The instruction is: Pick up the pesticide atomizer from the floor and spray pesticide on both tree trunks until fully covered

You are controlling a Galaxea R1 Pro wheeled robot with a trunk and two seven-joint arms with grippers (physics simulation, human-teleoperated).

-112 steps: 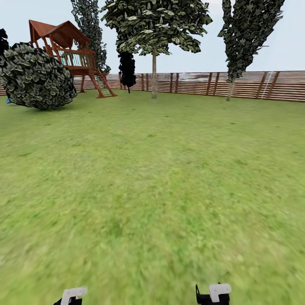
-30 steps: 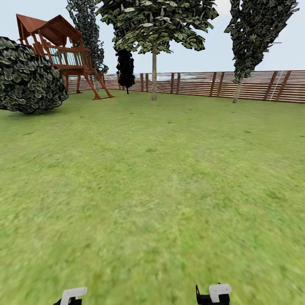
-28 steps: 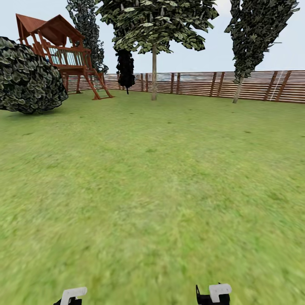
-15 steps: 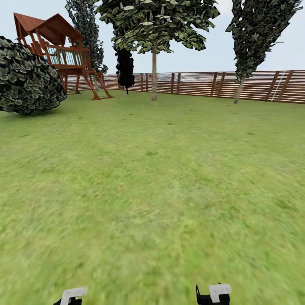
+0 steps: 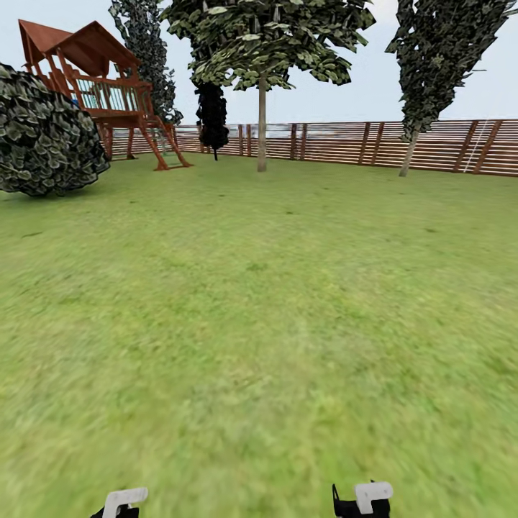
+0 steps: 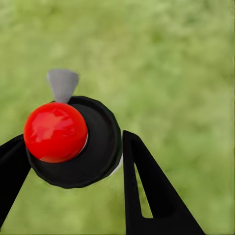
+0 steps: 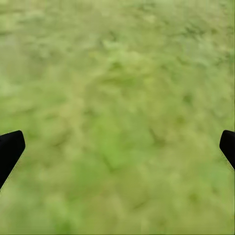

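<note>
Green lawn, slatted fence.

The pesticide atomizer, seen from above in the left wrist view, has a glossy red ball top on a round black cap and a grey nozzle. It sits between the left pincer's black fingers, above blurred lawn.

One pale-trunked tree stands upright near the fence at the lawn's far edge.

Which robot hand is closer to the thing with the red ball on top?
Left. The left gripper is closed around the red-topped atomizer; the right gripper is open over bare grass.
</note>
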